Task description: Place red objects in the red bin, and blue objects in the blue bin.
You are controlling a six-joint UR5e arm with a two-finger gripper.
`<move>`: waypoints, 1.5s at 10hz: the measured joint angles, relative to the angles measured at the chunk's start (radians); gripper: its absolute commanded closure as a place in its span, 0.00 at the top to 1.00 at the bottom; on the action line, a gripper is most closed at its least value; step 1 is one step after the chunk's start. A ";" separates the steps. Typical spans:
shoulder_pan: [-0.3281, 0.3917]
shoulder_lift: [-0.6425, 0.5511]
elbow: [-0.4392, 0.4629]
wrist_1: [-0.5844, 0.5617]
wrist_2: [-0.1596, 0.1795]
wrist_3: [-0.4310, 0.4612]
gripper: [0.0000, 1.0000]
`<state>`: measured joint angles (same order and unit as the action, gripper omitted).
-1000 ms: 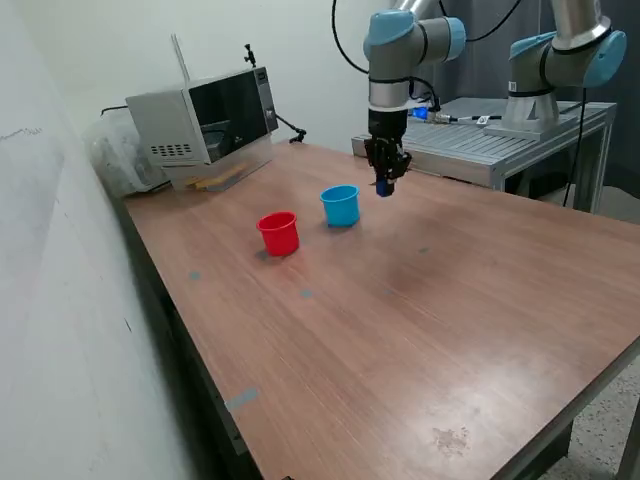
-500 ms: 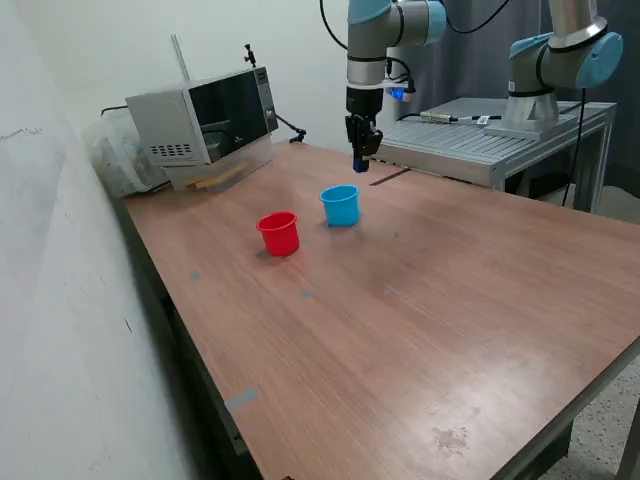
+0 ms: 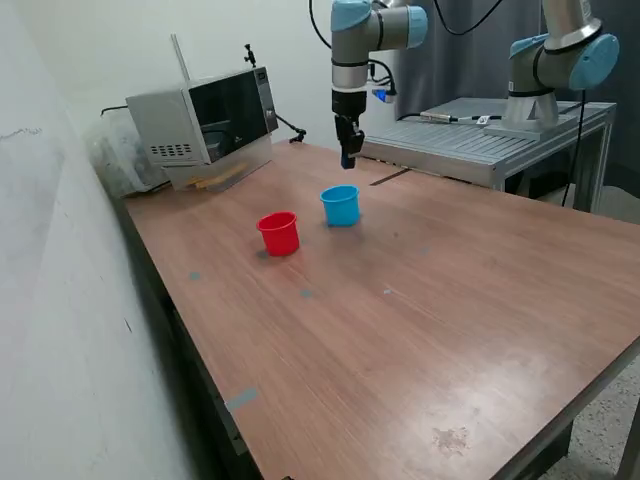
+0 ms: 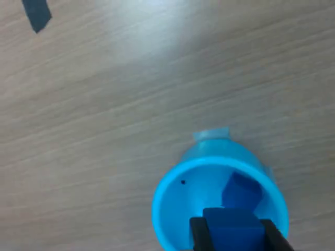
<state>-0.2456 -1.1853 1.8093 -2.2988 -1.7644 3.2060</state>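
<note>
My gripper (image 3: 347, 158) hangs above the table, just over and behind the blue bin (image 3: 340, 205), a light blue cup. In the wrist view the gripper (image 4: 235, 236) is shut on a dark blue cube (image 4: 233, 225), poised over the blue bin's rim (image 4: 165, 193). A second dark blue cube (image 4: 241, 191) lies inside that bin. The red bin (image 3: 279, 233), a red cup, stands a short way to the exterior view's left of the blue one. Other red objects are not in view; the red bin's inside does not show.
A microwave (image 3: 205, 120) sits at the table's far corner on the exterior view's left. Behind the table stand a metal platform (image 3: 500, 140) and a second arm (image 3: 560, 60). Small blue tape marks (image 3: 307, 293) dot the wooden tabletop (image 3: 420, 330).
The arm has swung toward the exterior view's left and risen, carrying the blue cube from beside the blue bin to above it.
</note>
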 measured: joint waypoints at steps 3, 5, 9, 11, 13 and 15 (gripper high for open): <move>0.000 0.009 0.007 0.002 -0.001 0.000 0.00; 0.004 0.011 0.008 0.002 -0.001 0.000 0.00; 0.007 0.013 0.004 0.002 0.001 0.001 1.00; 0.008 0.013 0.002 0.002 0.001 0.001 1.00; 0.008 0.013 0.001 0.002 0.002 0.001 1.00; 0.010 0.012 0.003 0.002 0.002 0.001 1.00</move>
<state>-0.2354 -1.1729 1.8120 -2.2969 -1.7624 3.2072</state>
